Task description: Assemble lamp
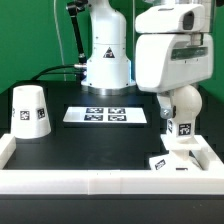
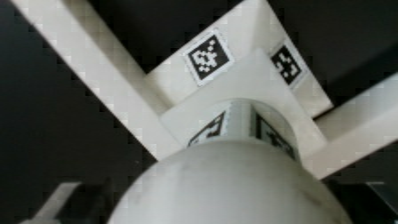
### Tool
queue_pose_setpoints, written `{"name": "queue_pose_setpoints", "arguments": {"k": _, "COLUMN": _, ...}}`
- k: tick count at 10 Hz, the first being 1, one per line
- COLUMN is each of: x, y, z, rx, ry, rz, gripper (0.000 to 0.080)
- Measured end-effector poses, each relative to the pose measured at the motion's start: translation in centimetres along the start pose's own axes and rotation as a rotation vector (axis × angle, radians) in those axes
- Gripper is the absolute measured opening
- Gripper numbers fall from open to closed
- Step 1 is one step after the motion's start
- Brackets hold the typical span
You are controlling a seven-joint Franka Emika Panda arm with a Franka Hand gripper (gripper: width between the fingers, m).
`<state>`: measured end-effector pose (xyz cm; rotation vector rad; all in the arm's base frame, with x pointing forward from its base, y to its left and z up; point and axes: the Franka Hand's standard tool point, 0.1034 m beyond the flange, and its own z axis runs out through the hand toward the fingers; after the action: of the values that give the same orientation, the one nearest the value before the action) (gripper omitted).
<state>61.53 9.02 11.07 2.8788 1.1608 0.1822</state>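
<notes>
The round white bulb (image 1: 181,103) hangs neck down in my gripper (image 1: 180,98), which is shut on its round body. Its tagged neck (image 1: 183,128) meets the small square base (image 1: 170,160) in the table's front corner at the exterior view's right. In the wrist view the bulb (image 2: 231,175) fills the foreground between the gripper (image 2: 222,208) fingers, its tagged neck (image 2: 240,125) pointing into the tagged base (image 2: 231,60). I cannot tell how deep the neck sits. The tapered shade (image 1: 30,108) stands alone at the exterior view's left.
The marker board (image 1: 106,115) lies flat mid-table. A low white wall (image 1: 100,180) runs along the front and sides of the table, and its corner holds the base. The arm's white pedestal (image 1: 107,60) stands at the back.
</notes>
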Motion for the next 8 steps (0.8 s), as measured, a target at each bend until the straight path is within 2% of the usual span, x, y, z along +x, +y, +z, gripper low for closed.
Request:
{"name": "queue_pose_setpoints", "arguments": {"k": 3, "x": 0.16, "y": -0.17, "z": 0.06, "rx": -0.002, "ry": 0.007, "rz": 0.333, "gripper": 0.0574}}
{"name": "queue_pose_setpoints", "arguments": {"k": 8, "x": 0.0, "y": 0.19, "z": -0.03, "rx": -0.005, "ry": 0.008, "rz": 0.681, "gripper": 0.0576}}
